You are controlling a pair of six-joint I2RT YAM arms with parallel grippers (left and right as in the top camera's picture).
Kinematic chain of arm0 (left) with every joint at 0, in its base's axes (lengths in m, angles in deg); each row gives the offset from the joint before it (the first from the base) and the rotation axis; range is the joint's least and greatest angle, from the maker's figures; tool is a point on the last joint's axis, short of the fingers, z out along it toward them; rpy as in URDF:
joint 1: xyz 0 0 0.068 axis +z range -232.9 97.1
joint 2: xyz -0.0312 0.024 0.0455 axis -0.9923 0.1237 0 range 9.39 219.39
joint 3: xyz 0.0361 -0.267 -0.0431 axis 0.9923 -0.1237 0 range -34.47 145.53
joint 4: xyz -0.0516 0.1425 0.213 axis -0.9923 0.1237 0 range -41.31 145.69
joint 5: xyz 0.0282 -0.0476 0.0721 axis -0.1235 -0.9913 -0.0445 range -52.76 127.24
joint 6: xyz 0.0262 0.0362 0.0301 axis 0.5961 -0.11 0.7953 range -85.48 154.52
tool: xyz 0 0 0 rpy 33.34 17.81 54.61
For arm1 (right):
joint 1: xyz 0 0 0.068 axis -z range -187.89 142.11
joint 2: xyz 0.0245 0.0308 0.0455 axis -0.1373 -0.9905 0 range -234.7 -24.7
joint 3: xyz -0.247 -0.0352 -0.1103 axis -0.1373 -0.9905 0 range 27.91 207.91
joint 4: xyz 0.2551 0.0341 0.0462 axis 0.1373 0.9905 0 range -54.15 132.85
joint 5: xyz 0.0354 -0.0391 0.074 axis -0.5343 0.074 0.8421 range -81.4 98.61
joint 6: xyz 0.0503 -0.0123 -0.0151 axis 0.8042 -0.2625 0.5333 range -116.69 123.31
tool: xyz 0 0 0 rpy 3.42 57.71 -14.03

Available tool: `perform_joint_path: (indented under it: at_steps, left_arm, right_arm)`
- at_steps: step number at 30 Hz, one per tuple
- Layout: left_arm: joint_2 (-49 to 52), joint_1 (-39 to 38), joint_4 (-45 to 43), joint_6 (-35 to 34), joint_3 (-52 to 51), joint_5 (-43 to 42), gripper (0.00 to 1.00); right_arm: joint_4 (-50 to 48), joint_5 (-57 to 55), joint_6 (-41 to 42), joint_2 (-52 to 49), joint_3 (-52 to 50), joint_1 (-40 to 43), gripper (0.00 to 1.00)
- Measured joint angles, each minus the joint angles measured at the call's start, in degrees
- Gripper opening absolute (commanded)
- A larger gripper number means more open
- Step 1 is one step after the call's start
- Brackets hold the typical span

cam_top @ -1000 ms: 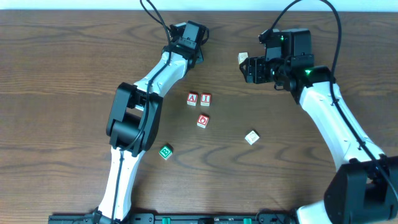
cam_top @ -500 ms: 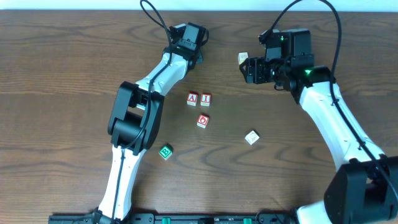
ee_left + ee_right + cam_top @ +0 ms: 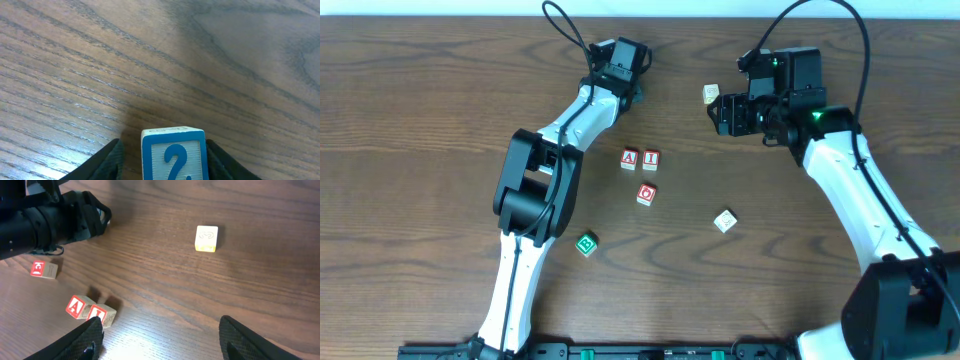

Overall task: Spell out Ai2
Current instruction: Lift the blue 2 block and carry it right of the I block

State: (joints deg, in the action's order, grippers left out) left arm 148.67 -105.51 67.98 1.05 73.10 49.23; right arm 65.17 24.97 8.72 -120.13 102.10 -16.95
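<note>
1. my left claw (image 3: pixel 164 150) is narrowed round the 2 cube (image 3: pixel 173 155); can't tell if clamped.
2. that's well beyond the i cube (image 3: pixel 651 159); a cube (image 3: pixel 629 158) just left of it, right side free, i'd guess for the 2.
3. right claw (image 3: pixel 161 325) wide open, empty.

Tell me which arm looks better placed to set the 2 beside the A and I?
Left. The 2 cube sits inside the left gripper, though I cannot tell whether it is gripped. The right gripper is open and holds nothing.

2 white arms (image 3: pixel 850 180), black joints (image 3: pixel 530 190) (green lights (image 3: pixel 815 117)), black cables (image 3: pixel 866 60)
</note>
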Motion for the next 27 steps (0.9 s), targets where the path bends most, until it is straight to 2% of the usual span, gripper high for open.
perform_joint_path:
  at_steps: [2, 8, 14, 19, 22, 27]
  left_arm:
    - [0.0, 0.0, 0.0, 0.1, 0.0, 0.0, 0.41]
    - [0.0, 0.0, 0.0, -0.3, 0.0, 0.0, 0.34]
    - [0.0, 0.0, -0.1, -0.2, 0.0, 0.0, 0.32]
    - [0.0, 0.0, -0.1, -0.2, 0.0, 0.0, 0.29]
    - [0.0, 0.0, -0.1, -0.2, 0.0, 0.0, 0.26]
    - [0.0, 0.0, -0.1, -0.2, 0.0, 0.0, 0.22]
  right_arm:
    - [0.0, 0.0, 0.0, 0.0, 0.0, 0.0, 0.73]
    - [2.3, 0.0, -0.1, 0.6, 0.7, 0.4, 0.75]
    - [12.8, -0.1, -1.7, 9.6, 3.8, 1.5, 0.78]
    - [24.1, -2.2, -3.1, 22.2, 5.2, 3.1, 0.87]
    - [31.2, -4.5, -3.4, 28.0, 5.4, 3.8, 0.96]
    - [41.8, -8.5, -3.8, 33.1, 3.9, 4.0, 0.99]
